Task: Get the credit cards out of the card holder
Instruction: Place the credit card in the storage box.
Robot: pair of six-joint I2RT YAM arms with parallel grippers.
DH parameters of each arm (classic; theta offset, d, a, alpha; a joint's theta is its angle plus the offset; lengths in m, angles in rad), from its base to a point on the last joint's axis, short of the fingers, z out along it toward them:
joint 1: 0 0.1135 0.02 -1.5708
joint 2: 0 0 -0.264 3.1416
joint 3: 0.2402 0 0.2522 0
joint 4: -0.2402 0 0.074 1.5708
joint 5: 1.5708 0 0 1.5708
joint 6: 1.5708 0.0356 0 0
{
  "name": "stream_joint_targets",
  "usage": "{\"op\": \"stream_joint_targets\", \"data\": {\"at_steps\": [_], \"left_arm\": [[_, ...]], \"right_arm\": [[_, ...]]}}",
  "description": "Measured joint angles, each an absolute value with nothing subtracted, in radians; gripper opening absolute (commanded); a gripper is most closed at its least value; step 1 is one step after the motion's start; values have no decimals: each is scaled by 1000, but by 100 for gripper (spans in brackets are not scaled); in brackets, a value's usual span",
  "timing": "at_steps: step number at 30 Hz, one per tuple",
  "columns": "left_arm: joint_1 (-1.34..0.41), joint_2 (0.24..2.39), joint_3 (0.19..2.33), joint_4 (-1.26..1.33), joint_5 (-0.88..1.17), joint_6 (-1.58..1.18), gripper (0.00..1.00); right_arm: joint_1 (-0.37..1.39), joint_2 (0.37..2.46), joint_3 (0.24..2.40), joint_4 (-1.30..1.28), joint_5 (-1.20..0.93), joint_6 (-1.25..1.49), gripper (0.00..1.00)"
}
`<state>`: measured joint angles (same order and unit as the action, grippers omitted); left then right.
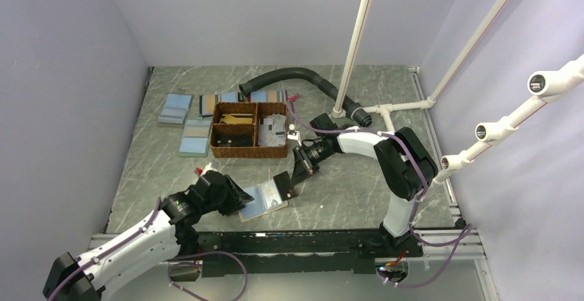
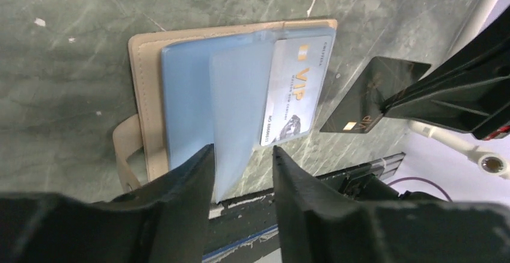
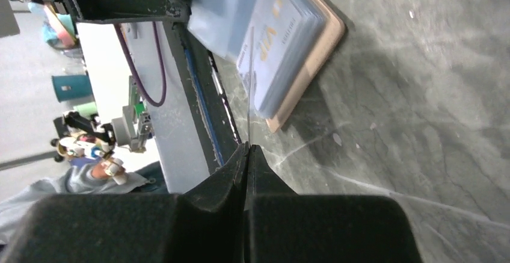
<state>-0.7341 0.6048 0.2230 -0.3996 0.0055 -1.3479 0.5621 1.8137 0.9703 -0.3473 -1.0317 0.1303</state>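
- At the near left, the left arm reaches to the card holder. The left jaws stand apart. The low edge of a pale blue flap of the holder lies in the gap between them, not pinched as far as I can see.
- The card holder lies open and flat on the tabletop, near the front edge and a little left of the middle. A tan rim goes around its light blue inner face.
- A silver card marked "VIP" shows partly from under the flap, on the holder's right side.
- Just right of the holder, the right jaws are closed on a black card. This card is outside the holder and tilted.
- Farther back stands a brown woven basket, with flat light blue rectangles to its left.
- A black hose curves at the far side.
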Motion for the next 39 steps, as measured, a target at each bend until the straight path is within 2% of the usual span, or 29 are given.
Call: {"op": "stream_joint_targets", "data": {"at_steps": [2,9,11,17,23,31,39], "left_arm": [[-734,635,292,-469,-8,-1341,55],[-734,642,464,-629,-57,-1262,59],[-734,628,513,-685,-84,-1227,64],[-734,570,639,-825,-196,-1150,79],[-734,554,696,-945,-315,-1128,81],[-733,616,747,-1020,-398,-1109,82],[-733,671,759,-1029,-453,-1073,82]], "right_arm": [[566,1814,1021,-415,-1035,61,0],[584,1827,1346,-743,-1056,-263,0],[589,1860,1491,-844,-1052,-350,0],[597,1998,1845,-984,-1012,-458,0],[607,2199,2159,-1033,-981,-480,0],[637,2298,2309,-1010,-936,-453,0],[667,2349,2356,-944,-878,-423,0]]}}
